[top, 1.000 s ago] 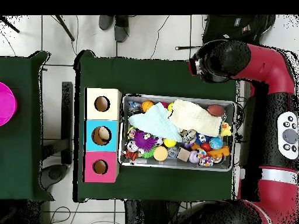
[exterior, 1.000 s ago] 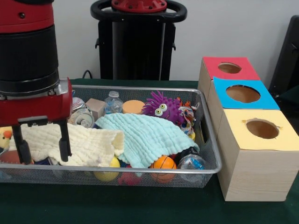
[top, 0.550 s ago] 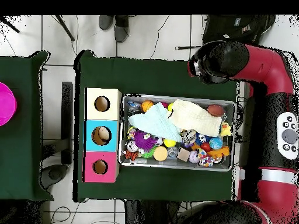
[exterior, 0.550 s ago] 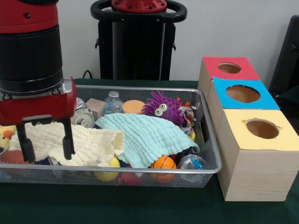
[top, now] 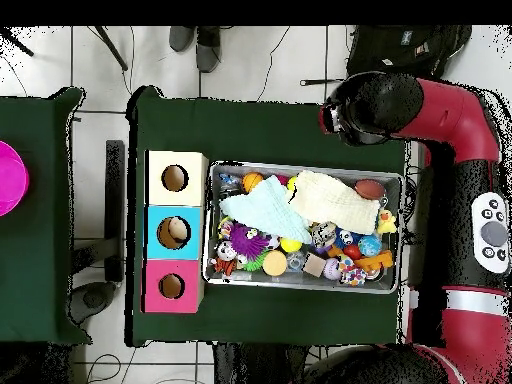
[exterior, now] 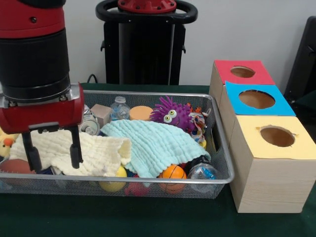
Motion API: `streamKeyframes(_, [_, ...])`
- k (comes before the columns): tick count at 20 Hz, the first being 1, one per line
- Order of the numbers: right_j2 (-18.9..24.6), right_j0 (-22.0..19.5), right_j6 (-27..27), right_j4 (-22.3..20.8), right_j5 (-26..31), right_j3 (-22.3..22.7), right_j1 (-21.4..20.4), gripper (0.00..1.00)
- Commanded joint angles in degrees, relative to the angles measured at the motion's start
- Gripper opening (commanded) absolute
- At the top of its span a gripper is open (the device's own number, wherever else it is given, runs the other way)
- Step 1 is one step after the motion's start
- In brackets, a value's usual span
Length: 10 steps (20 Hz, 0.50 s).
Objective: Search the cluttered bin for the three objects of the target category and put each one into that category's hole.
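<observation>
My gripper (exterior: pixel 55 157) hangs open in front of the left end of the wire bin (exterior: pixel 219 148), its two black fingers (exterior: pixel 76 150) in front of a cream cloth (exterior: pixel 96 153), with nothing between them. A mint cloth (exterior: pixel 153 140) covers the bin's middle. Around the cloths lie a purple fuzzy toy (exterior: pixel 173 113), an orange ball (exterior: pixel 173 173), a small bottle (exterior: pixel 119 107), a can (exterior: pixel 89 126), a wooden block (exterior: pixel 101 113) and a yellow chick (exterior: pixel 6 144). From overhead the arm's head (top: pixel 365 108) sits beyond the bin's (top: pixel 305 167) upper right rim.
Three boxes with round holes stand right of the bin: red (exterior: pixel 242 72), blue (exterior: pixel 256 98), yellow (exterior: pixel 276 136). From overhead they line the bin's left side: yellow (top: pixel 175 178), blue (top: pixel 173 232), red (top: pixel 171 286). A clear ball (exterior: pixel 201 172) lies in the near right corner.
The gripper has drifted a little to the right in the front view, still open in front of the cream cloth. Nothing in the bin has moved.
</observation>
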Motion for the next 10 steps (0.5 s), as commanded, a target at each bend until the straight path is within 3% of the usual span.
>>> streamKeyframes(1, [-2.2, -0.9, -1.6, 0.8, -2.2, 10.4, 0.3, 1.0])
streamKeyframes(10, [-2.1, -1.4, -1.2, 0.0, -6.8, 15.8, -2.0, 1.0])
